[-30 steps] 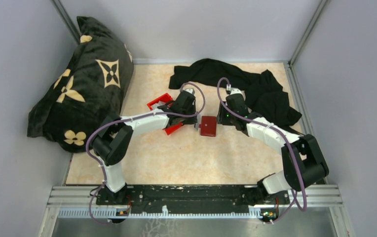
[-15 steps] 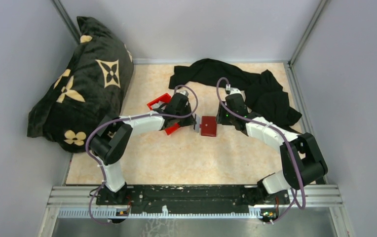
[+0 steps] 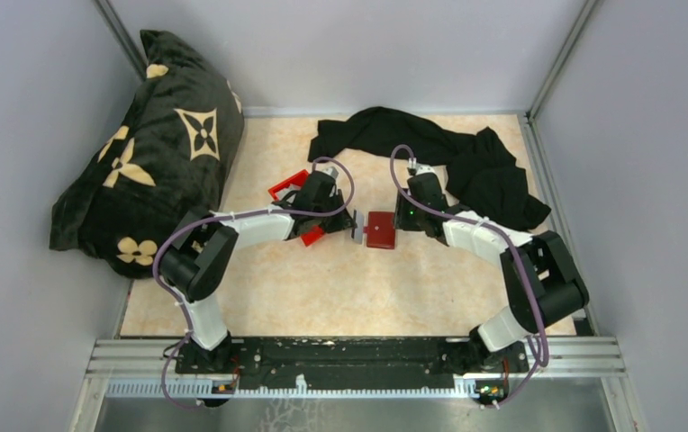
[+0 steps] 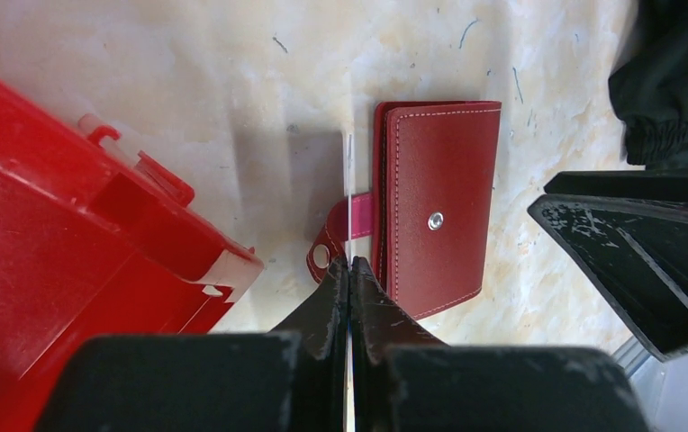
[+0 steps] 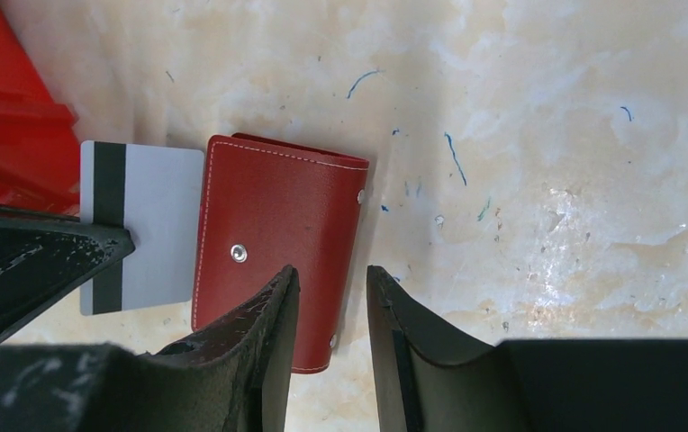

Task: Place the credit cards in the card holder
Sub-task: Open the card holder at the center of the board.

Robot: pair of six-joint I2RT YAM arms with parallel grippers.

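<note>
The dark red card holder (image 3: 379,229) lies folded on the table, its snap (image 5: 239,255) facing up and its strap (image 4: 333,241) sticking out on the left. My left gripper (image 4: 349,263) is shut on one credit card (image 5: 142,225), pale grey with a black stripe. The card is seen edge-on (image 4: 349,189) in the left wrist view, just beside the holder's (image 4: 439,207) left edge. My right gripper (image 5: 331,274) stands open above the holder's (image 5: 277,225) right edge; one finger is over the leather and the other over bare table. No other cards show.
A bright red plastic bin (image 3: 295,193) lies under the left arm, close to the card (image 4: 52,252). Black clothing (image 3: 448,157) is heaped behind the right arm. A large dark patterned cushion (image 3: 151,153) fills the back left corner. Grey walls enclose the table.
The left wrist has swung a little to the left and front, and the card stays at the holder's left edge. The right arm has come down slightly. The holder has not moved.
</note>
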